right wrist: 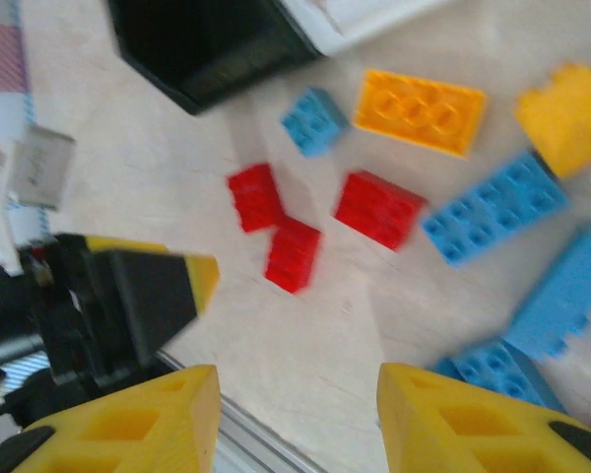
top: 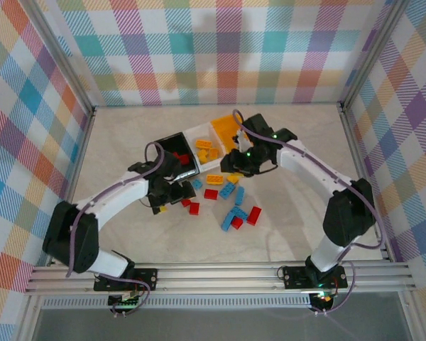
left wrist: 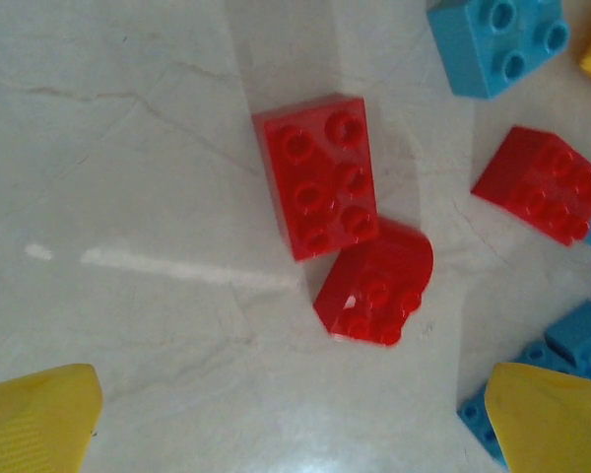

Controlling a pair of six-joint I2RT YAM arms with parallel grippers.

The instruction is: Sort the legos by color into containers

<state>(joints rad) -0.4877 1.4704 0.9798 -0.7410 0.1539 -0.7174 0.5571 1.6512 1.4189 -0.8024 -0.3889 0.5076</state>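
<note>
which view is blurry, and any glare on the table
Right wrist view: blurred, the black bin and orange brick soft-edged; left wrist view: sharp on the rectangular red brick, with a white glare streak on the table; top external view: evenly lit and crisp.

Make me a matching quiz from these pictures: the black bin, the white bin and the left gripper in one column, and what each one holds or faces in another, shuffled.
1 black plastic bin
2 white plastic bin
3 left gripper

A yellow-orange studded bricks inside
B open, pointed at two loose red bricks
C red plastic bricks inside

Pairs: 1-C, 2-A, 3-B
</note>
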